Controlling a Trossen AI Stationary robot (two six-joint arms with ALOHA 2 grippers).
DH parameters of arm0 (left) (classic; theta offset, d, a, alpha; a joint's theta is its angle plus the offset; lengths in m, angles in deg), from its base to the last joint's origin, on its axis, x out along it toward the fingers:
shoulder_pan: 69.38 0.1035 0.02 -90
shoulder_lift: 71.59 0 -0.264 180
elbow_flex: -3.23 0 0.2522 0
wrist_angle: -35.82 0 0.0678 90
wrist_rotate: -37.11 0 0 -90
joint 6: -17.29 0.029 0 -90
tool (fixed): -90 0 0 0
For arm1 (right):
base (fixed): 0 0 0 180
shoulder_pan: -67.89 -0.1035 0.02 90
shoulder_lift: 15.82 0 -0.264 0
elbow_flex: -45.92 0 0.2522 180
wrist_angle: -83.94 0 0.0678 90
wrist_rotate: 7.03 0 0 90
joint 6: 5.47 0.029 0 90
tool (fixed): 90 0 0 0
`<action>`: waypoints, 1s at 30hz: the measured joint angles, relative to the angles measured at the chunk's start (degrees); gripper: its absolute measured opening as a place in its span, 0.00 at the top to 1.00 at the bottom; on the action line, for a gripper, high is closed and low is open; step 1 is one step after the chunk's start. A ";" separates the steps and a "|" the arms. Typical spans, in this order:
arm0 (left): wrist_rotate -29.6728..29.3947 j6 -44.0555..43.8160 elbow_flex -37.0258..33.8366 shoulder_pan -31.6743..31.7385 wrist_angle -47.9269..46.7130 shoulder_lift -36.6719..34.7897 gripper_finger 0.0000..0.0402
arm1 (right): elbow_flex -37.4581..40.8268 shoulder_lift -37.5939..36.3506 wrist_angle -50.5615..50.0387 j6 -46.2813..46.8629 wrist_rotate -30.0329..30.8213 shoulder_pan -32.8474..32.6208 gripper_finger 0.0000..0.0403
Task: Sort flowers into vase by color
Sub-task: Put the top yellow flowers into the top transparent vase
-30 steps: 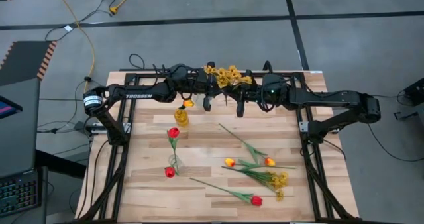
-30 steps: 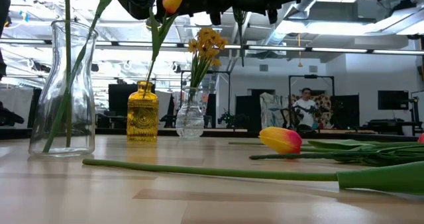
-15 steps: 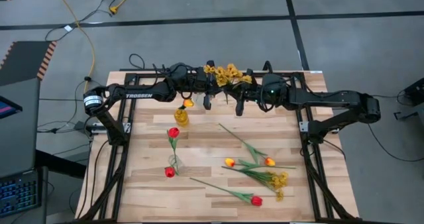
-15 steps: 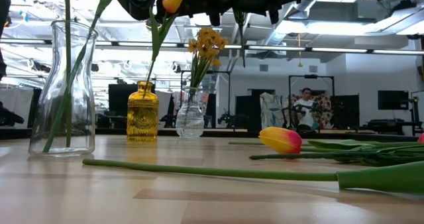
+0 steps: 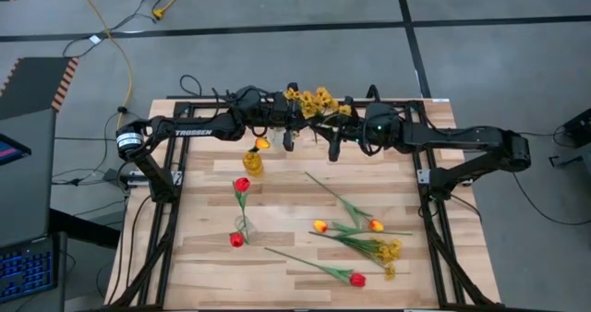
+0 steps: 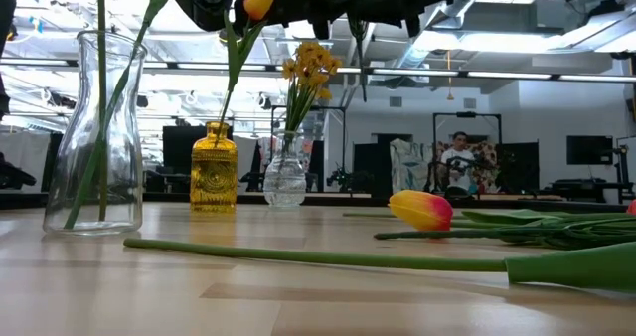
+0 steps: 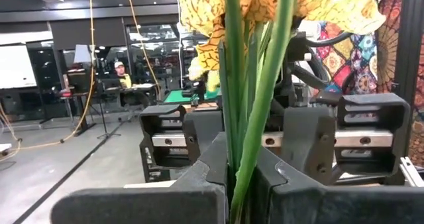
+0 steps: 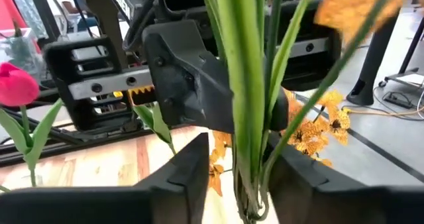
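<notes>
- Step in hand, as I judge it: passing the spray of small mustard-yellow blossoms (image 5: 314, 102) from the right pincer to the left in the air above the surface, where both arms meet.
- The left pincer (image 7: 231, 177) is clamped together on the spray's green stems, as its wrist view shows.
- The right pincer (image 8: 233, 168) has its fingers apart on either side of the same stems, with gaps showing; it looks to be letting go rather than gripping.
- Next move, in my view: the right arm draws clear without snagging the stems, then the left one carries the spray away.
- Still lying loose on the surface: a red tulip (image 5: 356, 279), two yellow-orange tulips (image 5: 319, 226) and another mustard spray (image 5: 389, 251).
- The high view shows that layout; the low view cannot.
- The low view shows vase contents: one yellow-orange tulip (image 6: 257, 2) in the amber vase (image 6: 214, 167), green stems in the tall clear carafe (image 6: 95, 137), and a person seated far behind.
- Only the wrist views reveal the finger positions.
</notes>
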 joint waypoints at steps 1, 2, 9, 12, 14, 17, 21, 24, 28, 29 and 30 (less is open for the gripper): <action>0.09 -0.04 0.00 0.28 0.14 -0.15 0.99 | 0.00 -0.32 0.00 0.00 0.00 0.00 0.57; 0.10 -0.41 -0.02 0.71 -0.12 -0.54 0.99 | 0.00 -0.79 -0.06 -0.04 0.00 0.00 0.55; 0.20 -1.78 -0.04 3.93 -0.79 -6.42 0.99 | 0.00 -5.53 -3.51 -4.82 0.17 0.00 0.49; 0.36 -1.66 -0.04 5.41 -1.18 -10.07 0.99 | 0.00 -7.89 -4.72 -4.85 0.15 -0.02 0.49; 0.42 -1.50 -0.04 6.74 -2.73 -13.02 0.99 | 0.00 -9.17 -5.48 -4.87 0.15 0.00 0.50; 0.37 -1.47 0.00 9.03 -7.07 -17.51 0.99 | 0.00 -10.97 -8.42 -4.93 0.15 0.02 0.50; 0.07 -0.20 0.00 12.22 -16.35 -23.38 0.99 | 0.00 -12.91 -12.70 -5.01 0.15 0.04 0.50; -0.65 1.71 0.00 14.16 -24.39 -26.92 0.99 | 0.00 -14.11 -15.96 -5.01 0.15 0.04 0.50; -2.04 3.87 0.00 15.51 -34.64 -29.64 0.99 | 0.00 -15.33 -19.00 -4.98 0.15 0.04 0.51; -2.01 4.67 -0.01 15.62 -36.85 -29.82 0.99 | 0.00 -15.52 -19.46 -5.00 0.15 0.04 0.51; -2.05 5.51 -0.28 15.62 -38.09 -29.88 0.99 | 0.00 -15.54 -19.97 -4.98 0.15 0.04 0.51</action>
